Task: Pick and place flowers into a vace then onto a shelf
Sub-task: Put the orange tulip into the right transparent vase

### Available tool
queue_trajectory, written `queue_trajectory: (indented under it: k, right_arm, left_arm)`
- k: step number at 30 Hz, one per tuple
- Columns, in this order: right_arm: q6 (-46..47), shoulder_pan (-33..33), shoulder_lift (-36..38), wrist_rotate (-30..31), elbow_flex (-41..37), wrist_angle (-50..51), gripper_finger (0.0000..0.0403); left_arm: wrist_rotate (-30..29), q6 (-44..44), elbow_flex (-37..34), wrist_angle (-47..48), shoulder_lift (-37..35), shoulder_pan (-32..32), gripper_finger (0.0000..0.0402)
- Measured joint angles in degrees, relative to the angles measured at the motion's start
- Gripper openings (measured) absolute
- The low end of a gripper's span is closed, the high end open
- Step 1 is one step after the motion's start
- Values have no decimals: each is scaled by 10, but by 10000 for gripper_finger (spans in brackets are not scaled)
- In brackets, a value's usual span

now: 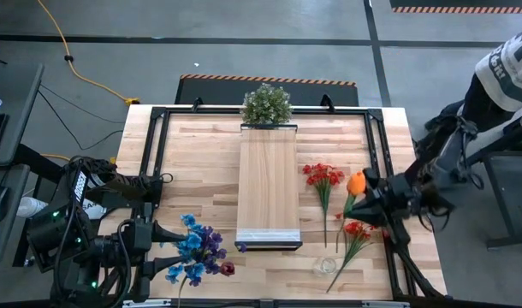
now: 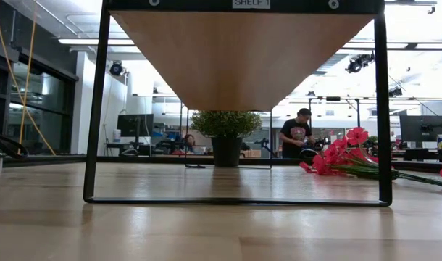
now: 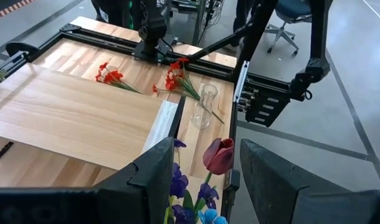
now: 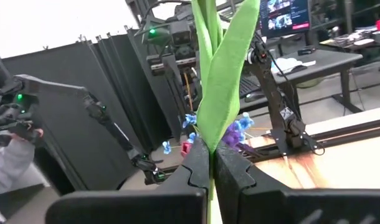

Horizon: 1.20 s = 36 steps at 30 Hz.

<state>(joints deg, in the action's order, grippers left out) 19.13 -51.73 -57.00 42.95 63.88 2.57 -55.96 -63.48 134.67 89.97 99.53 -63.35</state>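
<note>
An orange-bloomed flower (image 1: 356, 183) is in my right gripper (image 1: 370, 195), which is shut on it over the table's right part. Two red bunches (image 1: 323, 175) (image 1: 357, 229) lie on the table right of the raised light-wood shelf (image 1: 268, 188). A clear glass vase (image 3: 205, 106) stands near the shelf's near right corner. Blue and purple flowers (image 1: 197, 252) and a dark red bloom (image 3: 219, 155) are up above the table at the near left. My left gripper (image 3: 207, 149) is part open around them, the dark red bloom showing between its fingers. My right gripper pinches the orange flower's green stem and a long leaf (image 4: 210, 134) between its two fingers (image 4: 193, 174). The fingers come level from the table's right and lie across the stem. The stem runs on past the fingers; the bloom is outside the wrist view.
A bushy green plant (image 1: 266, 104) in a dark pot stands at the shelf's far end. A black frame (image 1: 158, 137) runs round the tabletop, and the shelf stands on thin black legs (image 2: 96, 109). A person (image 2: 293, 134) is in the room beyond the table.
</note>
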Motion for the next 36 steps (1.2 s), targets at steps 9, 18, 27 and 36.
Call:
queue_trajectory:
  k: [9,18,27,36]
  right_arm:
    - [-46,-92,-55,125,0,-97,0]
    - [-58,-153,-86,239,0,-134,0]
    - [-98,-184,-114,328,0,-177,0]
    - [-117,-188,-117,356,0,-184,0]
  left_arm:
    - [7,1,0,0,0,0,216]
    - [16,1,0,0,0,0,216]
    - [16,1,0,0,0,0,216]
    - [16,1,0,0,0,0,216]
